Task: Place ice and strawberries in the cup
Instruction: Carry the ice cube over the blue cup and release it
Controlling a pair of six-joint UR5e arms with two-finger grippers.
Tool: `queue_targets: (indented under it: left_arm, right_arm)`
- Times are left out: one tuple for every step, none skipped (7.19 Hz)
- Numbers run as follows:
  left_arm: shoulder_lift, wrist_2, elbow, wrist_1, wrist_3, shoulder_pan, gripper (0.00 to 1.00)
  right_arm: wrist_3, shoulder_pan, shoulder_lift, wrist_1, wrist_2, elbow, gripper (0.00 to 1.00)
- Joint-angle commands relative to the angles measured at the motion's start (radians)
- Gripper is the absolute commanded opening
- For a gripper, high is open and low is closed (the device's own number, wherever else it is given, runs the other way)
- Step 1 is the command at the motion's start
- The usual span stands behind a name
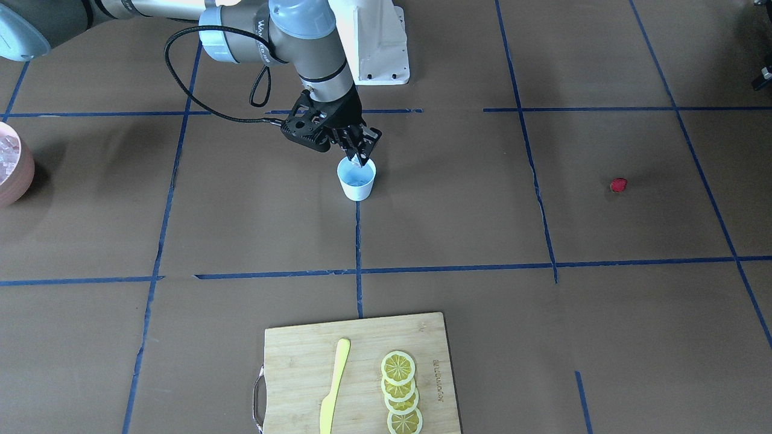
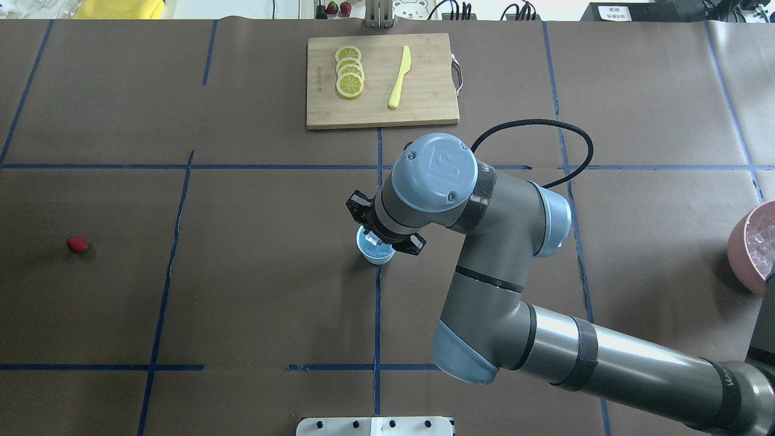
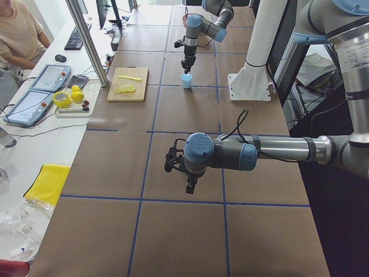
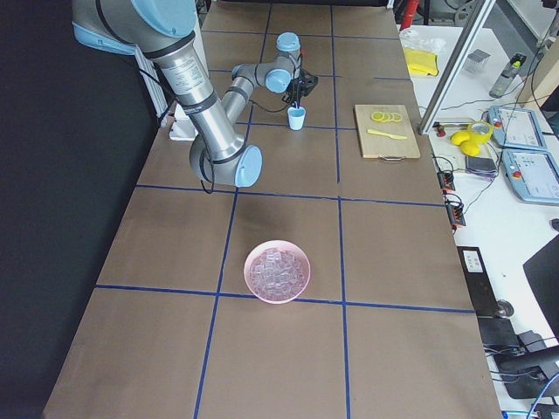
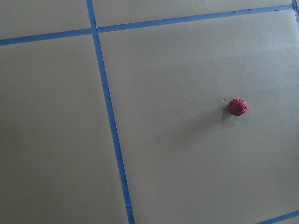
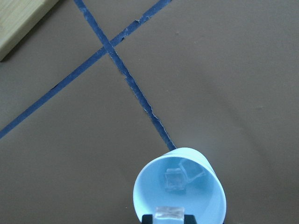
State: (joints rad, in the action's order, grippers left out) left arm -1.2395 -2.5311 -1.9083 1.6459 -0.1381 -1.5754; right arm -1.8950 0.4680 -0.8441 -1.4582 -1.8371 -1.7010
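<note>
while hovering just above the cup (image 1: 356, 181) with the right gripper (image 1: 360, 158), clamps one ice cube (image 6: 169, 213) tight over the rim. holds more ice (image 6: 175, 179) inside the cup, in the middle of the table (image 1: 482, 211). leaves the strawberry (image 1: 618, 184) lying well apart, toward the left side. holds the left gripper (image 3: 190, 186) wide open, high over the table.

cutting board (image 1: 295, 374), lemon slices (image 1: 401, 392), knife (image 1: 335, 386), bowl (image 1: 25, 175)
</note>
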Motion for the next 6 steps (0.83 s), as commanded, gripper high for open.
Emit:
queue_targets:
  left_arm:
    - [0.000,0.000,0.000,0.000,0.000,0.000,1.00]
    - [0.000,0.000,0.000,0.000,0.000,0.000,1.00]
    - [0.000,0.000,0.002,0.000,0.000,0.000,1.00]
    - [0.000,0.000,0.002,-0.001,0.000,0.000,1.00]
    - [0.000,0.002,0.003,-0.004,0.005,0.003,1.00]
    - [-0.002,0.003,0.002,0.006,0.082,0.046,1.00]
  right_arm:
    - [0.005,0.000,0.000,0.001,0.002,0.011,0.44]
    - [0.008,0.000,0.000,0.001,0.002,0.012,0.58]
    - [0.010,0.000,0.000,0.001,0.002,0.014,0.59]
    - [0.010,0.000,0.000,0.001,0.002,0.015,0.58]
    - [0.011,0.009,0.000,-0.001,0.001,0.005,0.58]
    - [0.011,0.056,-0.019,-0.016,-0.037,-0.046,0.61]
